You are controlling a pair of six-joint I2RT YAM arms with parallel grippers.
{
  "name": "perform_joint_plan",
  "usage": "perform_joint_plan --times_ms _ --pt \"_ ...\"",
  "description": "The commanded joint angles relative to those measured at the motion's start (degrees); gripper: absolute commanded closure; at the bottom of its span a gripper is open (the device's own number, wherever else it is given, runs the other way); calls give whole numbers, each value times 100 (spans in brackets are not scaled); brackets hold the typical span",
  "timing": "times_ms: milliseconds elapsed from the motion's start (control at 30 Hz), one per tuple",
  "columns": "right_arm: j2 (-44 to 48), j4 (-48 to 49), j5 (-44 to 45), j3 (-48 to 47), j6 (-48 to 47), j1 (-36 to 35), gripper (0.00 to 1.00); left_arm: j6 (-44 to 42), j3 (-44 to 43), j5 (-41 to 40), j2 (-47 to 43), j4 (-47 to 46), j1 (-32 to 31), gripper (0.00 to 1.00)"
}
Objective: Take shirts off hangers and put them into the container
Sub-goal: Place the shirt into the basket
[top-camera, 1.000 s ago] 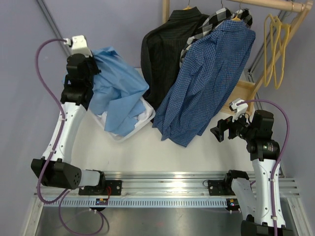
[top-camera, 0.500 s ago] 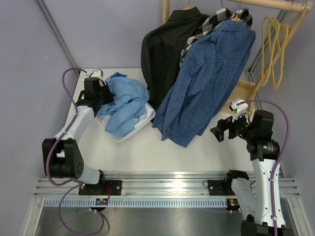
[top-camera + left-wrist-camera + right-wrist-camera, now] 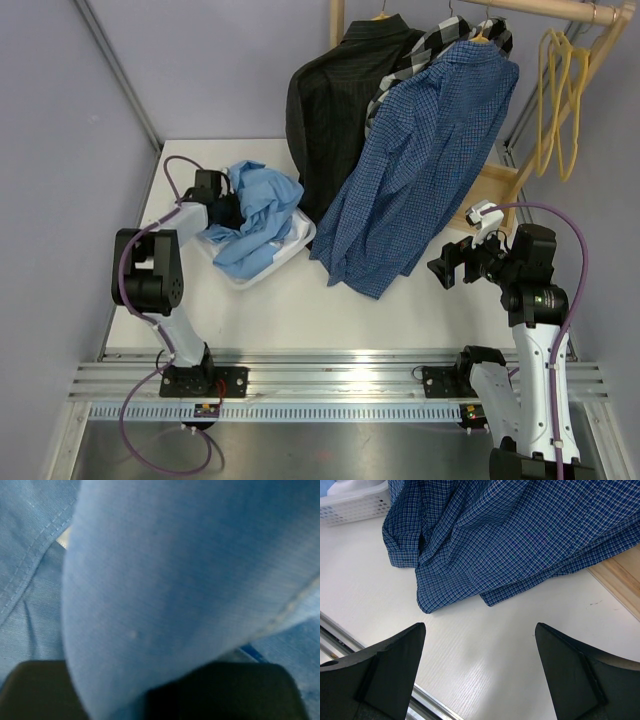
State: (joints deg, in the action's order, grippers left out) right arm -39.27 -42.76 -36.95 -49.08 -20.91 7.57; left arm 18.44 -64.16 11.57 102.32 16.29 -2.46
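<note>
So, left claw (image 3: 222, 208): was down at the left end of the basket, pinched closed on a fold of the light blue shirt. Its own camera saw pretty much only blue cloth, running down between the two dark fingers (image 3: 40, 692).
Light blue shirt (image 3: 258, 215): lay bunched in a heap on top of the basket, with some of it spilling over the near rim.
Basket (image 3: 238, 276): white, sat on the left half of the table (image 3: 300, 310), mostly buried under the shirt so only bits of rim showed.
Right claw (image 3: 480, 625): hovered high over the right side of the table, jaws spread wide, with only bare tabletop between them.
Dark blue check shirt (image 3: 430, 150): hung from the rail (image 3: 560, 10) in front, tail reaching down onto the table just ahead of the right claw, not touching it.
Black pinstriped shirt (image 3: 325, 110): hung behind and to the left, lower part right beside the basket.
Black-and-white check shirt (image 3: 430, 45): was sandwiched between those two, only collar and shoulder showing.
Yellow hangers (image 3: 555, 100): a few bare ones dangled at the rail's right end.
</note>
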Motion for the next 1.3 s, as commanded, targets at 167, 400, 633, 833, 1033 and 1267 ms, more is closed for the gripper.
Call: perform_joint_plan --times_ms 167,400,633,833,1033,1267 --pt "42 128 21 -23 -71 34 1 -130 -175 -489 -1196 673 114 43" --pt "24 110 -5 -23 -72 34 1 -218 -544 -744 -2444 1025 167 16" --pt "-2 110 -32 -14 -71 34 1 -253 -493 474 -3077 762 27 8" --pt "-55 110 -23 -14 -80 34 1 -516 -957 -82 -2404 814 -957 4" --pt "-11 128 21 4 -71 42 1 -534 -1459 -1822 -1497 1086 -1301 6" --pt "-11 128 21 12 -72 69 0 -657 -818 -2598 -1522 964 -1292 85"
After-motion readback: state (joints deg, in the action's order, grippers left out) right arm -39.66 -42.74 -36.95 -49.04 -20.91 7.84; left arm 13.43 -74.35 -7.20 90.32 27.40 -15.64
